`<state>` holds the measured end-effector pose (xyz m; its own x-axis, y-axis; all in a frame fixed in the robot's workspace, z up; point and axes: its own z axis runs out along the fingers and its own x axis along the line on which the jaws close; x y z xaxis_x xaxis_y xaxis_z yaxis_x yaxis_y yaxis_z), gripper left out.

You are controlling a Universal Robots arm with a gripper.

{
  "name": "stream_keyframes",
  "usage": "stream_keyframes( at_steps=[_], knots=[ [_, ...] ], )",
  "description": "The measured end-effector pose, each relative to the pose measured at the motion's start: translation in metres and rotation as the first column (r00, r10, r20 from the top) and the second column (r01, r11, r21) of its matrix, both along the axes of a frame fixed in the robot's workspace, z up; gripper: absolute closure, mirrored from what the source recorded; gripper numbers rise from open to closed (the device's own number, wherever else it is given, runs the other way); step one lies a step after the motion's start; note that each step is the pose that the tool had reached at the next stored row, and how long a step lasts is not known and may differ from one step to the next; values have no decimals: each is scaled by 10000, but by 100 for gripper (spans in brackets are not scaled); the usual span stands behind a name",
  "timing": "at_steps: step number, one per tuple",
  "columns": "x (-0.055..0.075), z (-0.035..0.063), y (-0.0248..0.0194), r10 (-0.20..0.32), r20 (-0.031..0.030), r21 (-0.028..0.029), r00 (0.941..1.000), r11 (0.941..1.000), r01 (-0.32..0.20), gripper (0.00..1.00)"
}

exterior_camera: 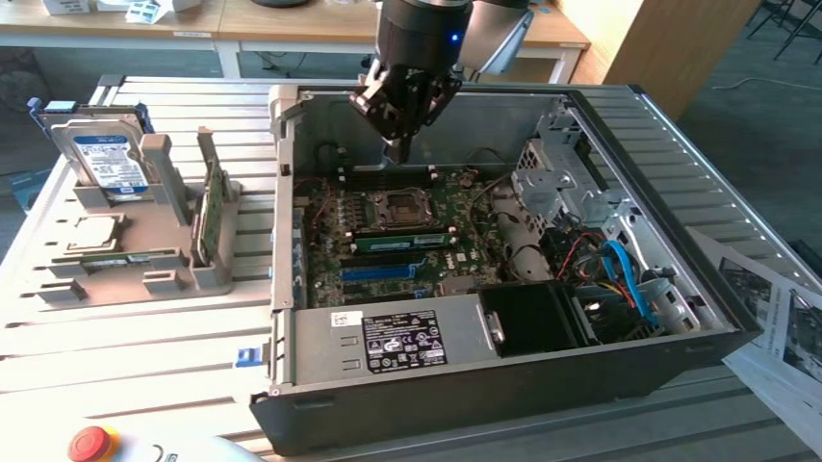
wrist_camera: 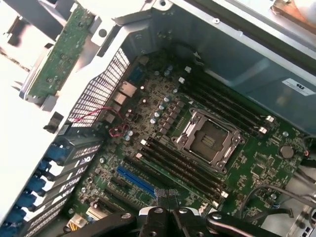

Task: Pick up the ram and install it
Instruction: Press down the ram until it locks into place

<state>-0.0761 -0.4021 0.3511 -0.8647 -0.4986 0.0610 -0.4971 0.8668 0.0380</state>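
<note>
The ram [exterior_camera: 207, 207] is a thin green stick standing on edge in a grey holder [exterior_camera: 154, 260] on the table, at the exterior view's left, outside the case. In the wrist view the ram [wrist_camera: 61, 54] lies beyond the case wall, still in that holder. My gripper [exterior_camera: 398, 146] hangs inside the open computer case [exterior_camera: 514, 385], above the far part of the motherboard [exterior_camera: 385, 260], just behind the CPU socket [exterior_camera: 392, 207]. Its fingers are shut with nothing between them. In the wrist view the gripper [wrist_camera: 166, 195] hovers over the black memory slots [wrist_camera: 182, 165] beside the socket [wrist_camera: 207, 140].
The holder also carries a silver hard drive [exterior_camera: 110, 159] and a square CPU chip [exterior_camera: 90, 231]. Inside the case are a drive cage [exterior_camera: 559, 173], cables [exterior_camera: 617, 265] and a power supply [exterior_camera: 398, 342]. A red button [exterior_camera: 92, 443] sits at the table's front, papers [exterior_camera: 777, 318] at the exterior view's right.
</note>
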Motion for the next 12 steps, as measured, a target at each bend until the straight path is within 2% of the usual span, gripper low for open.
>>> stream_keyframes(
  at_steps=[6, 12],
  knots=[
    [0, 0, 0, -826, 0, -2, 9966, 9966, 826, 89],
    [0, 0, 0, -1677, 0, -1, 9858, 9858, 1677, 89]
  ],
)
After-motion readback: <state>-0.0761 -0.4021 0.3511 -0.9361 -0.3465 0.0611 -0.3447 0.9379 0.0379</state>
